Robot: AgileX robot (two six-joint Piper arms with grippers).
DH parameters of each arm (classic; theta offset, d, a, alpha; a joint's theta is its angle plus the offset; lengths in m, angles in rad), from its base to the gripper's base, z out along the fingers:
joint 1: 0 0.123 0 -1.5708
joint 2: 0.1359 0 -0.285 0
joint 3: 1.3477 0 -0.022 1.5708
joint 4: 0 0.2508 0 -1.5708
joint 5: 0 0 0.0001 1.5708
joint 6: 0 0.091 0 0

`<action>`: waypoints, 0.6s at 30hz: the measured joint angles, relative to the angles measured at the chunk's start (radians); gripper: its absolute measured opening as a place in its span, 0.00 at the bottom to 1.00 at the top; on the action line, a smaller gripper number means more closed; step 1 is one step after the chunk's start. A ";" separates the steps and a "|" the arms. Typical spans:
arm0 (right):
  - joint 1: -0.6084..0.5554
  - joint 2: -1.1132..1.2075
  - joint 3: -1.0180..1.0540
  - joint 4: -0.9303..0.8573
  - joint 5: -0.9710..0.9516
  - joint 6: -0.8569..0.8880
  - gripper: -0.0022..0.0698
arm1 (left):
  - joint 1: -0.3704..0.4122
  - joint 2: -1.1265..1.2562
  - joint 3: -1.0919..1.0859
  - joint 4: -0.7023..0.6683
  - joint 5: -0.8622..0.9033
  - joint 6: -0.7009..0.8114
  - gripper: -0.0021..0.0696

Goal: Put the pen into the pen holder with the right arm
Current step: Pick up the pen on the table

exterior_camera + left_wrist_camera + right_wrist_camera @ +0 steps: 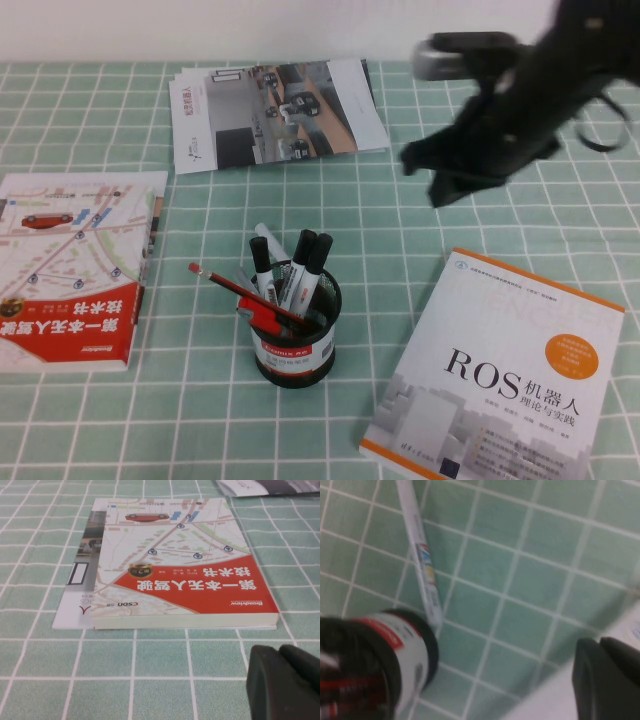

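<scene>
- My right gripper (pixel 445 180) is clenched and holds nothing. It hangs in the air, well above the table (pixel 400 250).
- The wrist view agrees: the fingertips are pressed together with nothing between them.
- The ROS book (pixel 510 370) lies under the gripper and a bit nearer my base. They are not touching.
- The holder (pixel 295 335) is off to the gripper's left, nearer my base and well apart from it. It stands upright.
- The white pen (pixel 270 240) lies on the table behind the holder, not in it.
- In the wrist view the pen's barrel lies flat on the table beside the holder. I can't see one end of it.
- The black-cap markers (pixel 305 255) and the red pencil (pixel 240 290) share the cup, just beside the pen.
- My read is that the drop is still to come and the step in hand is reaching for the pen.
- The next move is to open the right gripper and bring it down to the pen, staying wide of the cup so a cable or finger doesn't tip it.
- My left gripper (pixel 282 682) is parked low near the edge of the red book (pixel 185 565). It looks closed and empty, and it has no part in this.
</scene>
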 joint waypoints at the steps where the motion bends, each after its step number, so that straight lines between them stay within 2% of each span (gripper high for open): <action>1: 0.022 0.053 -0.067 -0.015 0.023 0.008 0.00 | 0.000 0.000 0.000 0.000 0.000 0.000 0.02; 13: 0.123 0.446 -0.603 -0.043 0.129 0.013 0.02 | 0.000 0.000 0.000 0.000 0.000 0.000 0.02; 15: 0.138 0.487 -0.653 -0.043 0.139 0.009 0.07 | 0.000 0.000 0.000 0.000 0.000 0.000 0.02; 18: 0.158 0.541 -0.714 -0.043 0.147 -0.003 0.21 | 0.000 0.000 0.000 0.000 0.000 0.000 0.02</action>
